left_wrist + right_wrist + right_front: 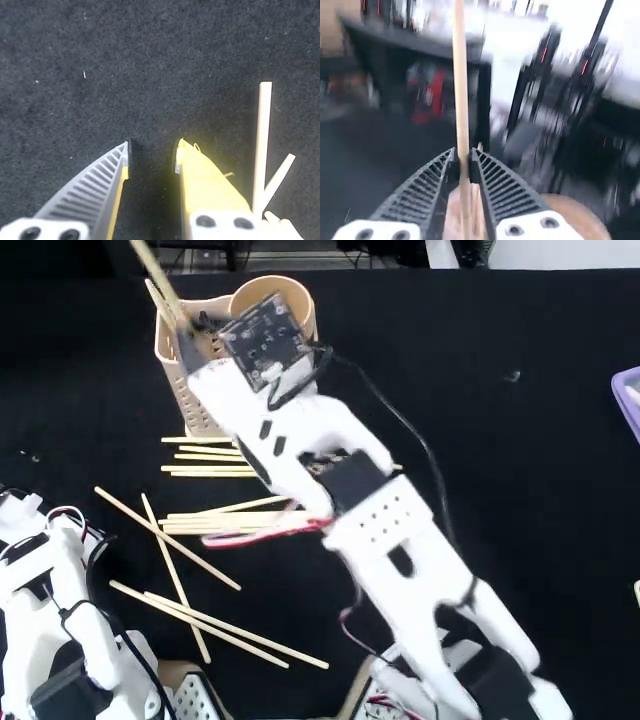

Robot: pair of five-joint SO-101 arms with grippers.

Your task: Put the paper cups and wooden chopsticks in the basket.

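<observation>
Our right gripper pinches 1 chopstick, seemingly over the basket near the far edge of the desk; we should lower its tip inside before releasing. Our left gripper hangs spread.

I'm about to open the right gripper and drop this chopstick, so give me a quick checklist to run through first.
1. Grip: right gripper shut on the chopstick, stick upright: ok.
2. Position: that gripper is above the basket: ok.
3. Stick's lower end inside the basket: hidden by the arm: cannot tell.
4. Drop path free of the paper cup: it stands at the basket's far side, partly covered: cannot tell.
5. Is the left gripper out of the way: open, empty, low over the table: ok.
6. Nothing left to collect: loose chopsticks lie on the table: not ok.
</observation>
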